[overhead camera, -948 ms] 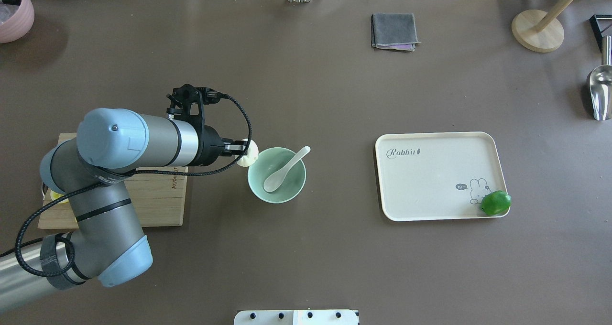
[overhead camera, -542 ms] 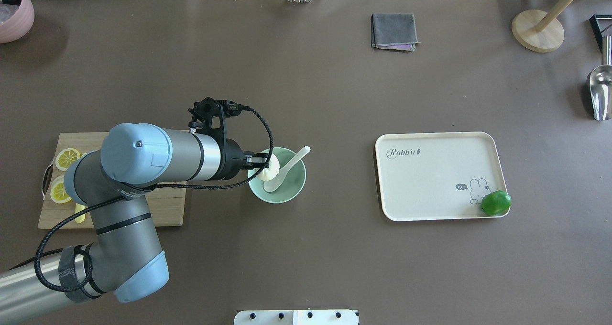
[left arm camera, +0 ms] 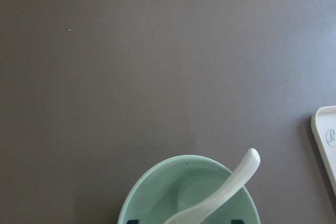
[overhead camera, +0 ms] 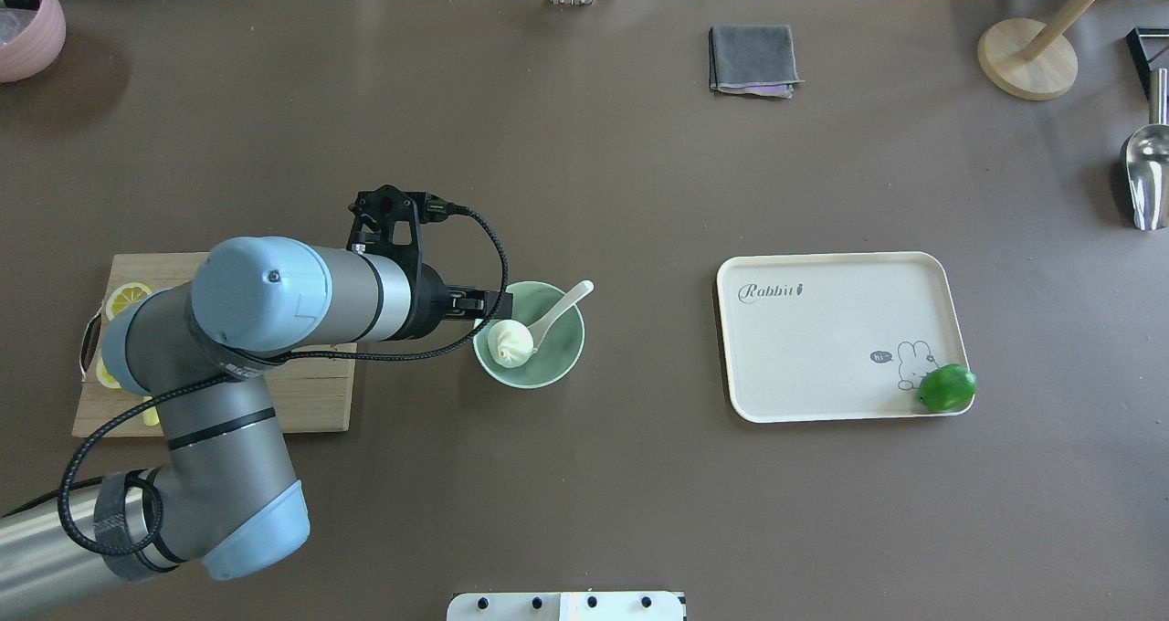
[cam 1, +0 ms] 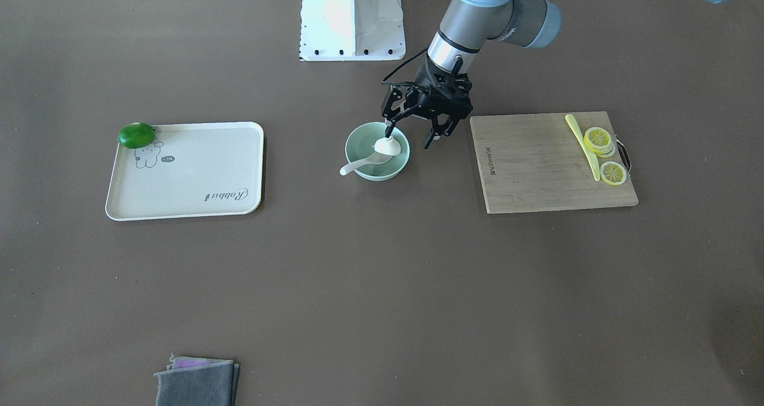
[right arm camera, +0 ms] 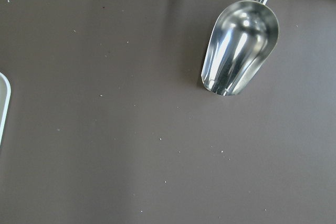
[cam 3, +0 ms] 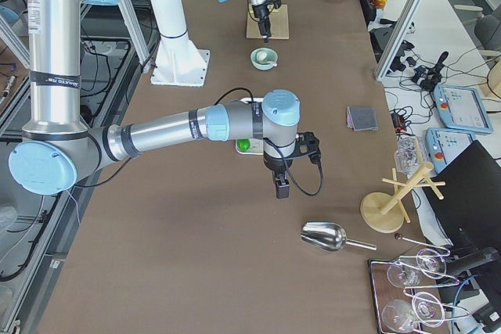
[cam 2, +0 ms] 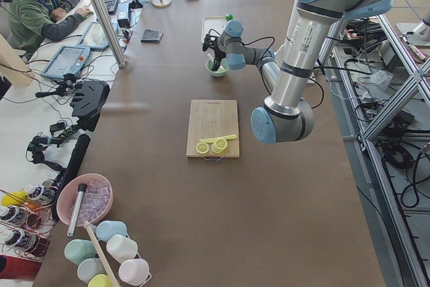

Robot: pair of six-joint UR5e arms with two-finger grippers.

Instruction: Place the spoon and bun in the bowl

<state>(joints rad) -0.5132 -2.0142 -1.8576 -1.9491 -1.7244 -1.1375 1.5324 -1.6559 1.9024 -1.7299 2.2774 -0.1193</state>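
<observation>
I place everything on the tabletop (overhead camera: 639, 192) from the bowl (overhead camera: 559, 354). The cutting board (cam 1: 537, 167) lies near it on one side, and the tray (overhead camera: 822, 347) lies further off on the other.

The left pincer (cam 1: 409, 138) hangs over the bowl's rim on the board side, spread wide and holding nothing. One finger stands just beside the bun (overhead camera: 510, 343); I cannot tell whether they touch. The right pincer (cam 3: 280, 189) is well away from the bowl, past the tray, and I cannot tell how far open it is.

The spoon (overhead camera: 563, 304) lies in the bowl, its handle poking over the rim opposite the left pincer. The bun sits in the bowl against the scoop.

My worry is a careless lift: that finger could snag the rim or drag the bun, tipping the bowl and levering the spoon out.

I count one board, one tray, one bowl, one spoon, one bun and one lime (overhead camera: 947, 388).
</observation>
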